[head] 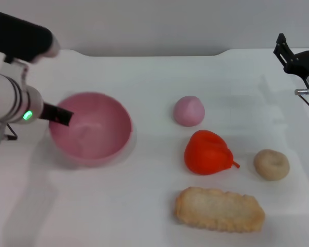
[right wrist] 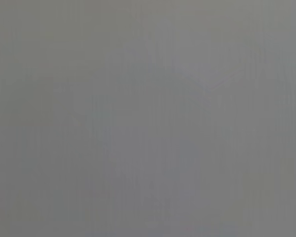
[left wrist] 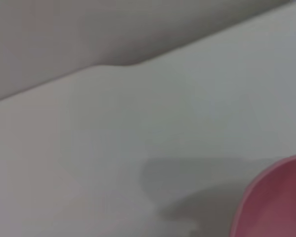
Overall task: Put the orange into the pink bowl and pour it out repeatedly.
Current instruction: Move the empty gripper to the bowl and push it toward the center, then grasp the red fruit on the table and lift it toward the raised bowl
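One tool, the left tool [head: 62, 116], is at the empty pink bowl's [head: 95, 128] rim. Right of the bowl lies the orange [head: 207, 152], awaiting the raised right tool [head: 298, 56], which is open.

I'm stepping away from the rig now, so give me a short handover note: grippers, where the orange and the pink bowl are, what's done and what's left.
Left gripper: at the pink bowl's left rim, a dark finger reaching over the edge; whether it is clamped cannot be told.
Right gripper: parked at the table's far right edge, away from everything.
Orange: on the table, right of the bowl, between the pink dome and the flat biscuit, doughnut to its right.
Done: nothing visible; the bowl is empty.
Left: put the orange in the bowl, pour it out, repeat.
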`<control>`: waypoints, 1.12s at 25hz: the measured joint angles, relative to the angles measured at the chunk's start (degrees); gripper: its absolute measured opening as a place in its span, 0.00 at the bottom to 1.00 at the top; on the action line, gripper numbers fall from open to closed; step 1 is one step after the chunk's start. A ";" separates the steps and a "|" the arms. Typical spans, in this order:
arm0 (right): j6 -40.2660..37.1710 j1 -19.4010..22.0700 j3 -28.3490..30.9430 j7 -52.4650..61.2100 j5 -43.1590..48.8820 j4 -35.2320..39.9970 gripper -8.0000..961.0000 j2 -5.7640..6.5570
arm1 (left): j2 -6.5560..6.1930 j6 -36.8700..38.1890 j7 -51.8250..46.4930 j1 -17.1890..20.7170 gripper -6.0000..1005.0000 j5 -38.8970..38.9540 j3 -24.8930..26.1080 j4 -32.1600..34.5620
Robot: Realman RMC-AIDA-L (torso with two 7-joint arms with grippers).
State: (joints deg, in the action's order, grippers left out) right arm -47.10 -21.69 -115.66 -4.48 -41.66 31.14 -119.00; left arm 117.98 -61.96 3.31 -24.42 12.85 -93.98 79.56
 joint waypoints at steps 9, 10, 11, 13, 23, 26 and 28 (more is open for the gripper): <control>1.75 -0.31 0.09 0.00 -0.13 0.07 0.86 0.08 | -0.08 0.18 -0.05 1.00 0.05 -0.49 1.50 3.85; 2.39 -0.31 0.09 0.00 -0.12 0.37 0.86 0.09 | -0.08 0.18 -0.05 1.00 0.05 -0.49 1.50 3.85; 2.39 -0.31 0.09 0.00 -0.12 0.37 0.86 0.09 | -0.10 0.27 -0.02 0.93 0.05 -0.49 2.06 4.88; 3.48 -0.31 0.10 0.00 -0.10 0.82 0.86 0.09 | -0.07 0.27 0.03 0.95 0.05 -0.42 2.53 6.24; 32.50 6.54 9.91 -8.94 3.95 27.07 0.86 0.06 | -0.13 0.12 0.42 1.26 0.05 -0.61 6.03 10.02; 46.19 9.05 14.77 -11.42 4.85 40.48 0.86 -0.18 | -0.13 0.12 0.42 1.26 0.05 -0.61 6.03 10.02; 56.75 8.89 17.81 -11.40 5.09 47.55 0.86 -0.01 | -0.09 2.13 0.48 1.65 0.05 -0.13 6.07 8.89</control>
State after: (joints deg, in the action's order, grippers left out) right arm 9.66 -12.79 -97.85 -15.88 -36.57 78.69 -119.02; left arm 117.89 -59.83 3.79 -22.77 12.72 -87.92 88.45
